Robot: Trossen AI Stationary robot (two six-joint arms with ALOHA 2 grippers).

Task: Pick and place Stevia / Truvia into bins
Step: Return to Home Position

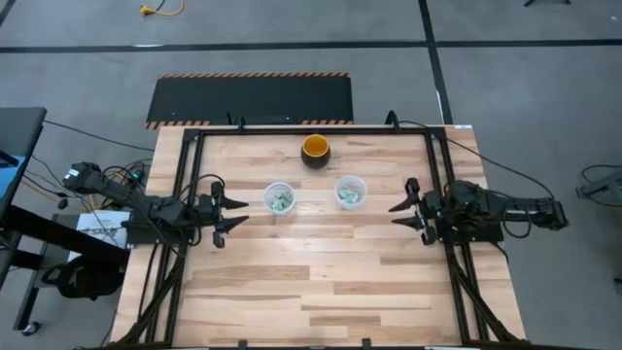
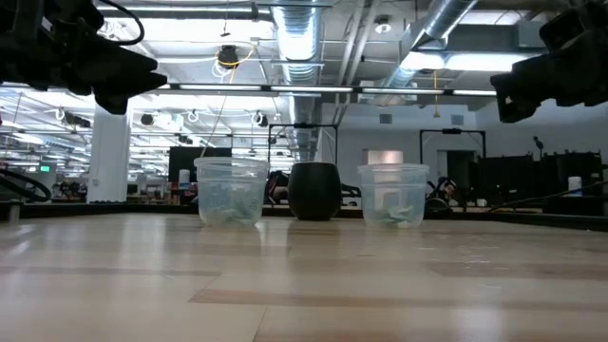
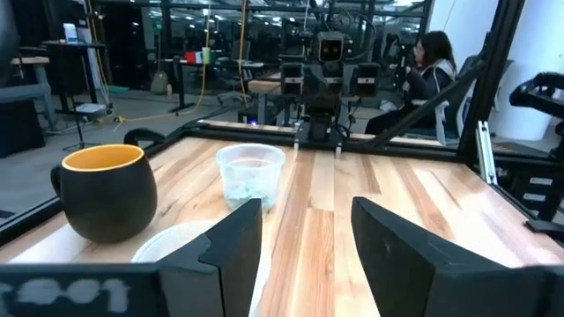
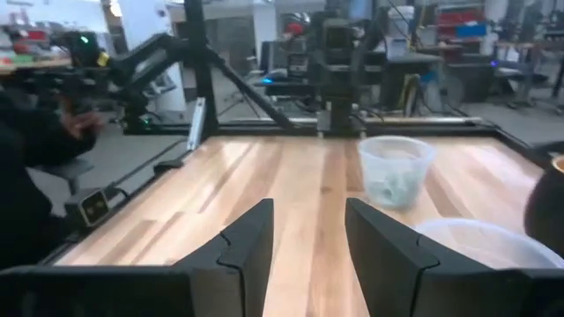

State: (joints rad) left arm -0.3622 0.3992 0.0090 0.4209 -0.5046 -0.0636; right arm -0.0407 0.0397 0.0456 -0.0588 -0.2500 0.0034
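Observation:
Two clear plastic cups stand upright on the wooden table, the left bin [image 1: 279, 199] and the right bin [image 1: 350, 192]. Green and white Stevia sachets lie inside the left bin [image 1: 280, 201] and inside the right bin [image 1: 349, 195]; they also show through the cup walls in the low view [image 2: 231, 201] [image 2: 393, 209]. My left gripper [image 1: 231, 216] stands open at the table's left edge, pointing level toward the left bin. My right gripper [image 1: 398, 209] stands open at the right edge, pointing level toward the right bin. Neither has anything between its fingers.
A dark mug with an orange interior [image 1: 316, 150] stands behind the two bins toward the far edge. A black metal frame [image 1: 311, 128] runs round the table. Bare wood lies between the bins and the near edge. A person [image 3: 432, 70] sits beyond the table's right side.

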